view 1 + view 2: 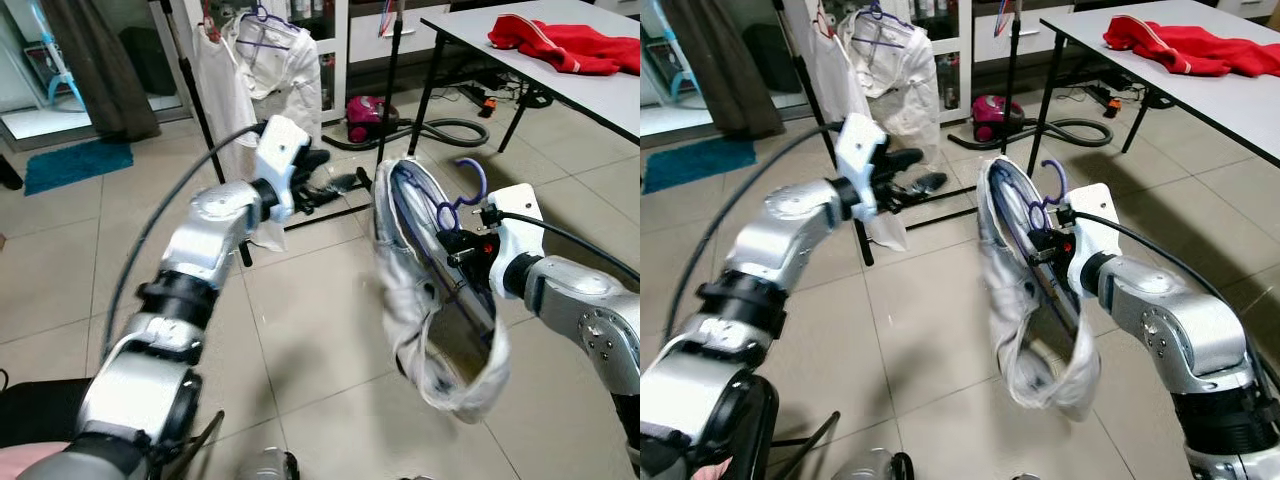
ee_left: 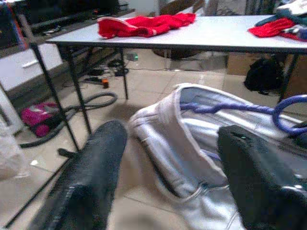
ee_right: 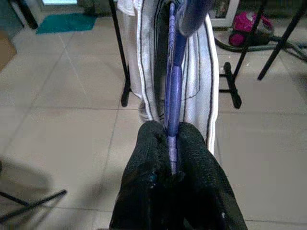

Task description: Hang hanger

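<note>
- The clothes rack (image 1: pixel 196 110) stands ahead across the tiled floor, a white garment already on it; that is the likely target.
- White garment (image 1: pixel 405 300) dangles mid-air between the arms, draped on the purple hanger (image 1: pixel 462 200) (hook pointing up).
- Right gripper (image 3: pixel 173 158) has its fingers clamped on the hanger's bar.
- Left gripper (image 2: pixel 168 177) is raised beside the garment, fingers spread, holding nothing.
- My read: keep the hook upright, approach the rail squarely, and lift above it before lowering.

Beige tiled floor (image 1: pixel 320 330) — grey table (image 1: pixel 560 70), teal mat (image 1: pixel 75 165).
</note>
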